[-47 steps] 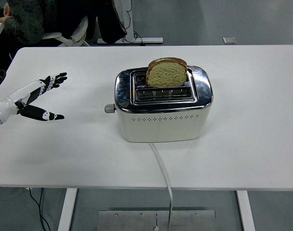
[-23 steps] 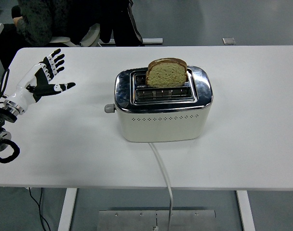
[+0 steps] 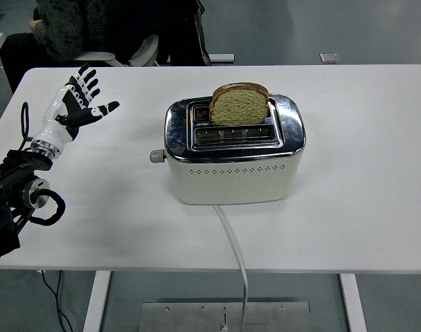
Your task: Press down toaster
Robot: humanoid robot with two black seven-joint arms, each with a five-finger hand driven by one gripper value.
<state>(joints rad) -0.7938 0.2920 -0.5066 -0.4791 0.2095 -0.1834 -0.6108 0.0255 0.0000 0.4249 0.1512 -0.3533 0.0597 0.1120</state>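
left hand (image 3: 77,102) has risen to the upper left of the frame, fingers spread wide, holding nothing | toaster (image 3: 233,148) at centre, bread slice (image 3: 239,104) still raised, lever (image 3: 156,156) on its left end untouched | approach begun, hand well apart from lever | right arm not visible

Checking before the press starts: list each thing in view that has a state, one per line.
toaster lever: up, not pressed
bread slice: standing high out of the rear slot
front slot: empty
left hand: open, fingers spread, clear of the toaster
power cord: hangs over the table's near edge
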